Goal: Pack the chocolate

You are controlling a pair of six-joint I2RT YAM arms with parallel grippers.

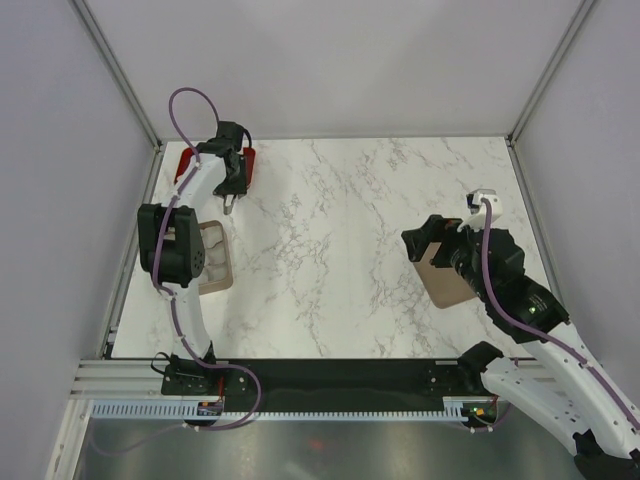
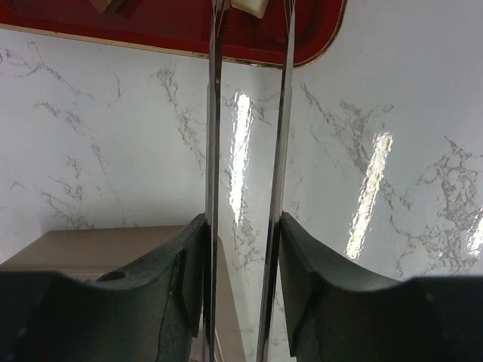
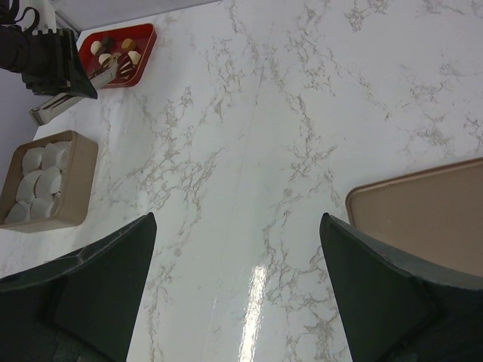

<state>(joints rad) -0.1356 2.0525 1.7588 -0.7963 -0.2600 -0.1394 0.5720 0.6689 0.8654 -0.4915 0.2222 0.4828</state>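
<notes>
The chocolate [image 3: 133,57] is small cream, tan and brown pieces lying in a red tray [image 3: 146,38] at the far left of the table. The tray also shows in the top view [image 1: 184,163]. My left gripper [image 1: 232,182] is shut on metal tongs [image 2: 214,151] whose blades reach into the red tray [image 2: 166,30]. A cream-white piece [image 2: 249,6] sits between the tong tips. My right gripper [image 3: 240,253] is open and empty above bare marble, far from the tray, and shows in the top view [image 1: 425,243].
A tan open box [image 1: 214,259] with several white round cups stands by the left arm and shows in the right wrist view [image 3: 83,162]. A flat tan-brown box lid [image 1: 447,278] lies by my right gripper [image 3: 423,215]. Walls enclose the table.
</notes>
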